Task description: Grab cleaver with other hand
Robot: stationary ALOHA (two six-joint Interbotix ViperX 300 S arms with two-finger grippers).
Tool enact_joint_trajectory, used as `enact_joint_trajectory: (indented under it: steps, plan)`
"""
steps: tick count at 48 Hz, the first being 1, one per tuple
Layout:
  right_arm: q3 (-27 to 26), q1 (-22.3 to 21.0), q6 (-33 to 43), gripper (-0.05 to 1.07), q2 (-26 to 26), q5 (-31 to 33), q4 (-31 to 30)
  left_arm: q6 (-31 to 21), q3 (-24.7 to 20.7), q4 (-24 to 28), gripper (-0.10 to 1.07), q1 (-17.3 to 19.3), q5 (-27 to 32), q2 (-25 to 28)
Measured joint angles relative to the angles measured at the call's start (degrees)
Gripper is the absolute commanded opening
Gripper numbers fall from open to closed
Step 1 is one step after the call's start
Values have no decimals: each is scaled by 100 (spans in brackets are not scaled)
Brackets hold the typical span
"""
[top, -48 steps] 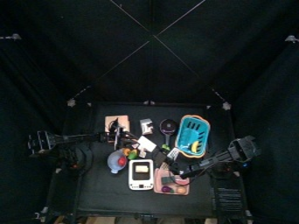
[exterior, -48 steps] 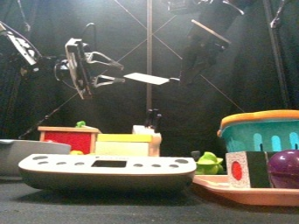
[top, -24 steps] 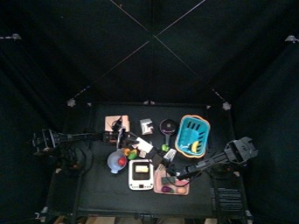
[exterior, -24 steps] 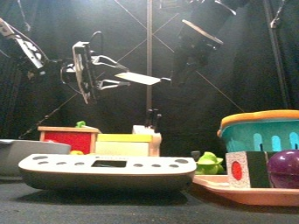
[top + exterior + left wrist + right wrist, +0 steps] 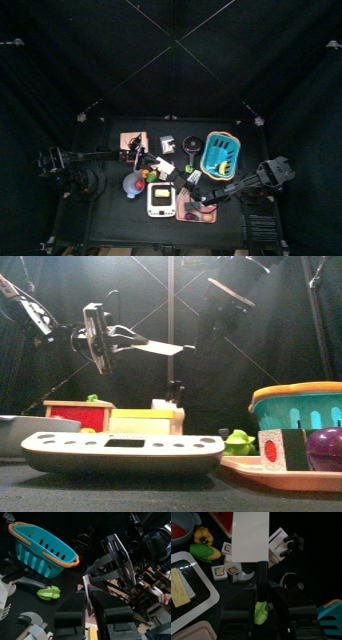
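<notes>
Right wrist view: 1 cleaver (image 5: 250, 537) clamped in R gripper (image 5: 258, 584).

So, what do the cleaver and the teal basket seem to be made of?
The cleaver is probably a toy in plastic or painted wood. Its blade is flat, pale and matte, with no metallic gleam, and its handle is dark. The basket looks like moulded plastic with a smooth finish. It has even slotted walls in teal and an orange rim.
</notes>
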Motion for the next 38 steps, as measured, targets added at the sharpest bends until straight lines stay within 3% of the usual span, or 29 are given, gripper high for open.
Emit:
enact_joint_trajectory:
  steps: [19,38]
  plan:
    - [0,-26,0,85,0,-369,246,79,0,9,44,35,-9,-9]
    - [0,-26,18,86,-18,-352,334,105,0,9,44,44,-9,0]
